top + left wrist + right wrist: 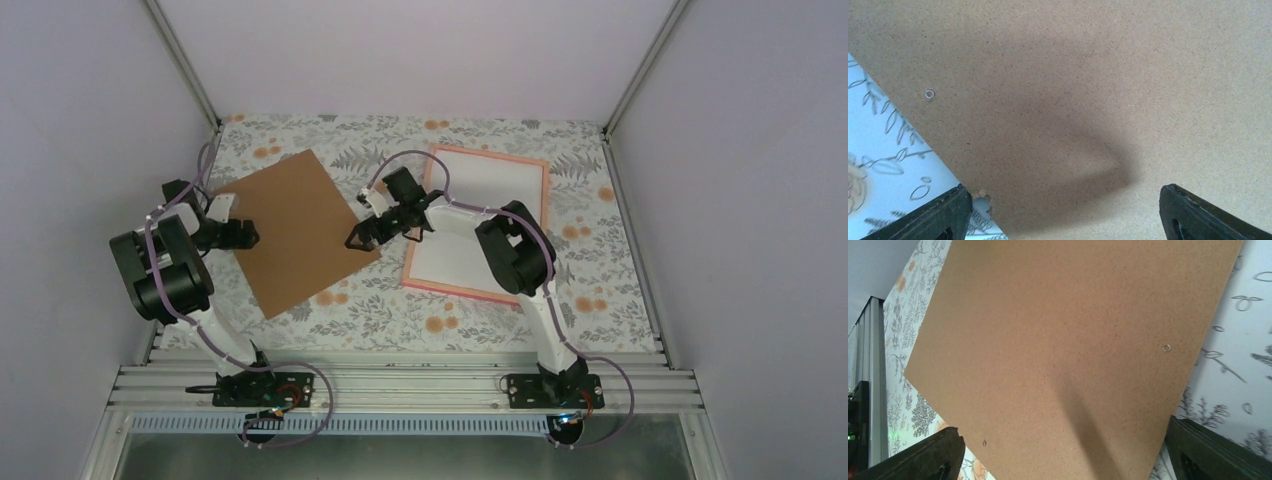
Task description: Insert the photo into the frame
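Note:
The pink frame (pixel 488 153) lies flat at the right of the table. A plain white sheet (pixel 492 192) fills it, which looks like the photo lying back up; no cat picture shows. The brown backing board (pixel 295 225) lies left of the frame. My left gripper (pixel 240 233) is open at the board's left edge. In the left wrist view (pixel 1064 192) its left finger is at the board's edge and its right finger is over the board. My right gripper (pixel 362 237) is open at the board's right corner. In the right wrist view (pixel 1062 430) the board (pixel 1063 330) spans its fingers.
The floral tablecloth (pixel 400 310) covers the table. Grey walls close in the back and both sides. A metal rail (pixel 400 385) with the arm bases runs along the near edge. My right arm's forearm (pixel 515 250) reaches across the frame's left part.

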